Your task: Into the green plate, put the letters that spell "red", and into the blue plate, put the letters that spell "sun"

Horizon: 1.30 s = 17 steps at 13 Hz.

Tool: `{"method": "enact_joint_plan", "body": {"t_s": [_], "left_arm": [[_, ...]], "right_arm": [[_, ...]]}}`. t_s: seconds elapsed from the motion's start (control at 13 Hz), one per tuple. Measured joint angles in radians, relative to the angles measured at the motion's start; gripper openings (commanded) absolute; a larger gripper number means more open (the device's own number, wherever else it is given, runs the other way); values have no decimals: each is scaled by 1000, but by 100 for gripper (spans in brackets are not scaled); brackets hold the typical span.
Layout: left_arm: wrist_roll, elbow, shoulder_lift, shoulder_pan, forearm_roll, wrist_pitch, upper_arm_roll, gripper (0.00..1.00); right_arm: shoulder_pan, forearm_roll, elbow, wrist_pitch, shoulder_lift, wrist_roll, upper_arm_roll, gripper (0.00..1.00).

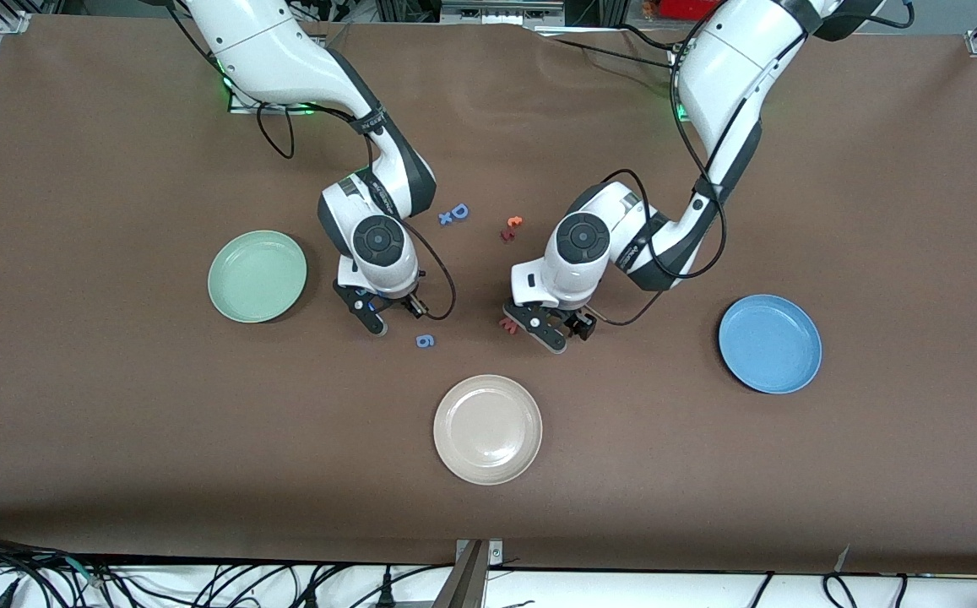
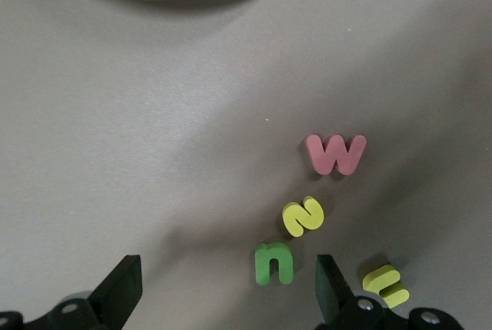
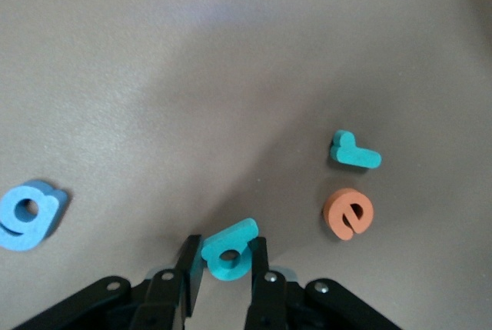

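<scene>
- Right gripper [image 3: 223,262] – at the bottom centre of the right wrist view, low over the table, jaws clenched on the teal-blue "d" [image 3: 229,250].
- Teal "r" [image 3: 354,151] and orange "e" [image 3: 347,214] lie just beside each other, in that view's right half.
- Left gripper [image 2: 223,288] – released, jaws wide over the green "n" [image 2: 274,263]; yellow "s" [image 2: 303,217] and yellow "u" [image 2: 386,285] near it.
- Green plate [image 1: 257,276] sits centre-left in the front view, blue plate [image 1: 769,344] centre-right; no letters show in either.

Matt foam letters: d [image 3: 229,251], e [image 3: 347,214], n [image 2: 274,263]. Smooth, faintly glossy plates [image 1: 257,276]. Matt brown cloth-like table [image 1: 116,439].
</scene>
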Motion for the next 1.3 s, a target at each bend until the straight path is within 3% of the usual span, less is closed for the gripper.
{"method": "enact_joint_plan", "body": {"t_s": [0.31,0.69,1.0,1.3], "left_arm": [[0,-72,8,-3,0,70,0,99],[0,-93,13,-8,0,76,0,98],[0,-92,13,-10,0,86,0,98],[0,-92,14,-10,0,109,2,98]], "right_arm": [[-13,0,22,-113,-64,-202,-70,20],[-138,0,-7,-294,-184,-538,-102,20],[-152,0,-181,-272,-278,-703,-168,20],[-152,0,-402,-99,-333,-761,-201,20]]}}
